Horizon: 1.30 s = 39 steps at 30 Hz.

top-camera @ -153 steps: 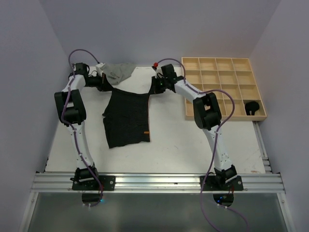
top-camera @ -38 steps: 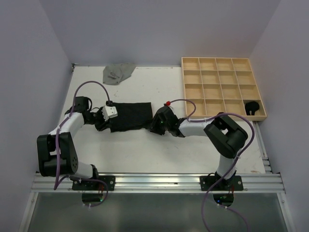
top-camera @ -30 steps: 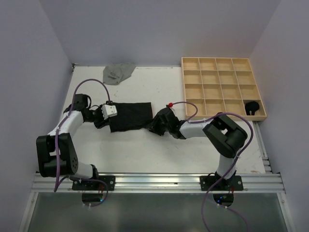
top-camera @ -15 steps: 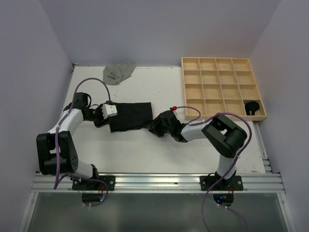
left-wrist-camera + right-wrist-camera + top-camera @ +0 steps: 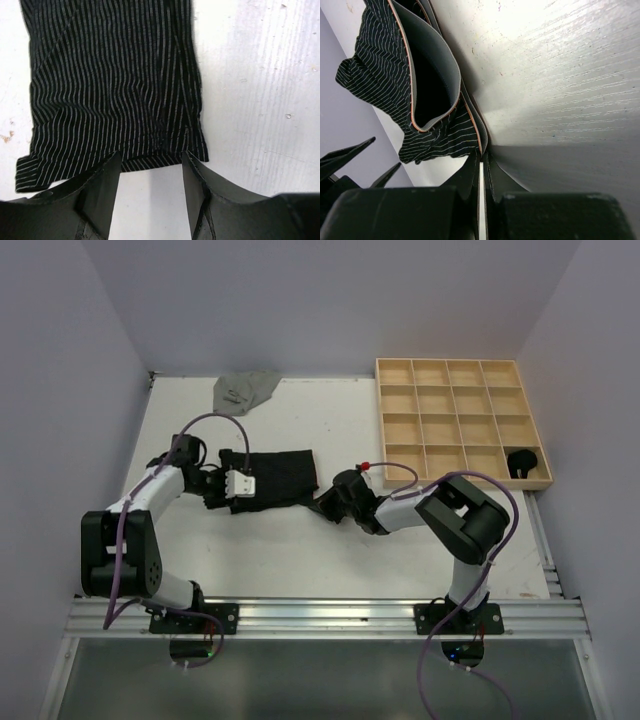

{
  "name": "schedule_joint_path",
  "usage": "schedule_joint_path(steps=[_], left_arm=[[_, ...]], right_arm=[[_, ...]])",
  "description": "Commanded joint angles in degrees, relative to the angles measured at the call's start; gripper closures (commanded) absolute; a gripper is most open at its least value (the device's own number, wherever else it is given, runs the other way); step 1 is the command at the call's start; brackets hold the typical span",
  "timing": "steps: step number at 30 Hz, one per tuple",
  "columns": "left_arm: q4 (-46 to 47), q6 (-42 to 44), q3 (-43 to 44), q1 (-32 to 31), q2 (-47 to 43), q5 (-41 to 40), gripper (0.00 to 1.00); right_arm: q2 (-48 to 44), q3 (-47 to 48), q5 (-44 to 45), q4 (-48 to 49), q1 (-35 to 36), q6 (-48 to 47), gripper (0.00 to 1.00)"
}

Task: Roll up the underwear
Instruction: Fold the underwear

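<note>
Because the black striped briefs [image 5: 268, 476] are thin, limp knit cloth, they are judged to be light, soft and without stiffness of their own. One layer is likely to slide over the next, and a roll is likely to spring loose unless it is kept pressed.

They are laid as a folded oblong band on the white surface [image 5: 300, 550], left of its middle and about halfway between the near and far edges. Fine pale pinstripes are seen on the black fabric. At the right end a smooth grey waistband [image 5: 437, 65], edged with a thin orange line, is seen standing open in a loop.

The right pincer [image 5: 481, 156] is clenched low against the surface, and the waistband's lower edge appears to be nipped between its tips. The left pincer [image 5: 151, 159] is released, with its jaws spread to either side of the hemmed left end, which is not gripped. A hold is judged best taken at that doubled hem or at the firmer elastic band, where the cloth is thickest.

Crumpled grey briefs [image 5: 245, 390] are seen near the far-left corner. A wooden grid tray [image 5: 447, 361] is set at the far-right corner, with a dark rolled garment [image 5: 523, 462] in its nearest right compartment.
</note>
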Motion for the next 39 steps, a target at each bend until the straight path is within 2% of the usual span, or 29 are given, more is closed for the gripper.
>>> schedule_joint_path(steps=[1, 8, 14, 22, 27, 39], left_arm=[[-1.2, 5.2, -1.7, -1.2, -0.7, -0.5, 0.44], [-1.4, 5.7, -3.2, -3.1, -1.7, 0.0, 0.45], [1.1, 4.4, -3.8, -4.3, 0.0, -1.1, 0.54], [2.8, 4.0, -3.2, -4.6, 0.8, -2.3, 0.83], [2.3, 6.4, -4.6, -4.6, 0.5, -6.1, 1.0], [2.8, 6.3, -6.6, -4.5, -1.1, -8.6, 1.0]], right_arm=[[2.2, -0.2, 4.8, -6.4, -0.7, -2.3, 1.0], [2.0, 0.0, 4.9, -6.5, -0.7, -3.5, 1.0], [2.4, 0.0, 4.4, -6.3, -0.7, -3.7, 1.0], [1.9, -0.4, 4.8, -7.2, -0.9, -4.1, 1.0], [1.1, -1.2, 5.0, -7.5, -1.4, -4.6, 1.0], [0.0, -3.3, 5.0, -6.6, -1.6, -4.5, 1.0]])
